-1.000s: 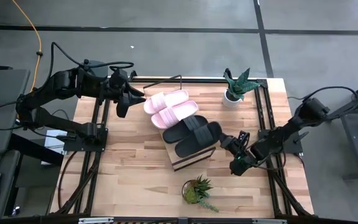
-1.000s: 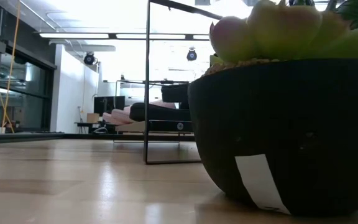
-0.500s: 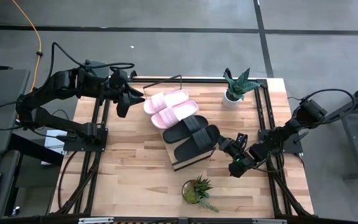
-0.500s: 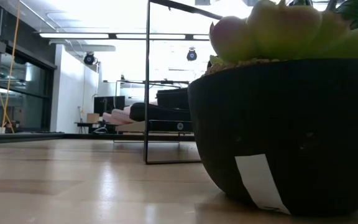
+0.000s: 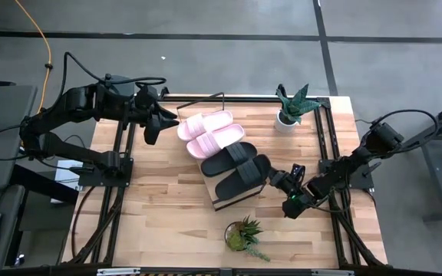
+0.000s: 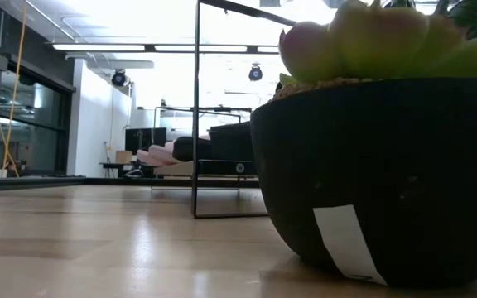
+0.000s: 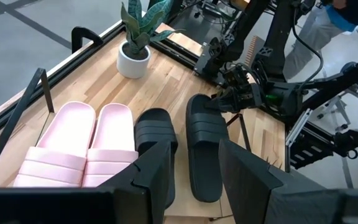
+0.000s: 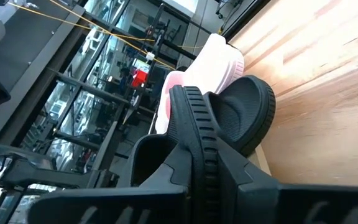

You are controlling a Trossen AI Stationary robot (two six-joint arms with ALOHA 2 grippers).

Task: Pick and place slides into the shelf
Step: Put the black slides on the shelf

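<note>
Two pale pink slides (image 5: 209, 130) and one black slide (image 5: 236, 165) lie side by side on the slanted wooden shelf (image 5: 232, 199), soles down. My right gripper (image 5: 273, 178) is shut and low. Its tips stand at the right-hand end of the nearer black slide (image 7: 205, 143). My left gripper (image 5: 167, 121) hangs open at the table's far left, just left of the pink slides (image 7: 73, 146), and touches nothing. In the low view the slides (image 6: 176, 151) show small and far behind a plant pot. My right gripper (image 7: 224, 102) comes in low from the table's right, its shut fingers (image 8: 194, 134) pointing at the right-hand end (image 7: 205, 101) of the nearer black slide. The tips hold it. The slide is tilted, just above the shelf.
A spiky plant in a white pot (image 5: 290, 111) stands at the table's far right corner. A small plant in a black pot (image 5: 242, 234) stands near the near edge and fills the low view (image 6: 379, 165). The shelf's thin black wire frame (image 5: 206, 98) rises behind the pink slides.
My right gripper has moved down a little, holding the right-hand end of the nearer black slide. The nearer black slide has come down with it; the other slides and my left arm have kept still.
</note>
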